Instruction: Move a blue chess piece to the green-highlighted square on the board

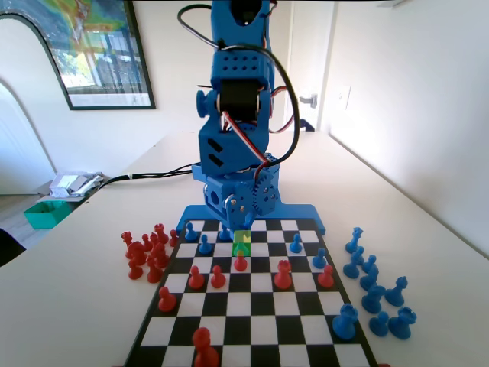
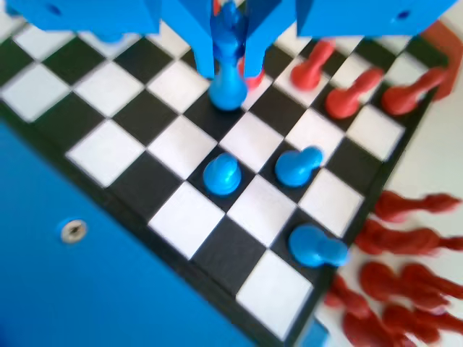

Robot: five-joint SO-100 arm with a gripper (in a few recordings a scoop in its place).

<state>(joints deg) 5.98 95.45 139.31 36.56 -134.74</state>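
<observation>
In the wrist view the pincer hangs low over the board, its jaws pinching the blue chess piece whose base rests on a black square. In the fixed view the green-highlighted square lies just below the arm.

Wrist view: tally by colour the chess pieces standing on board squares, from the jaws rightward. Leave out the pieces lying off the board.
Blue pieces: 4, counting the one between the jaws
Red pieces: 4, one half hidden behind the jaws
Total: 8
</observation>
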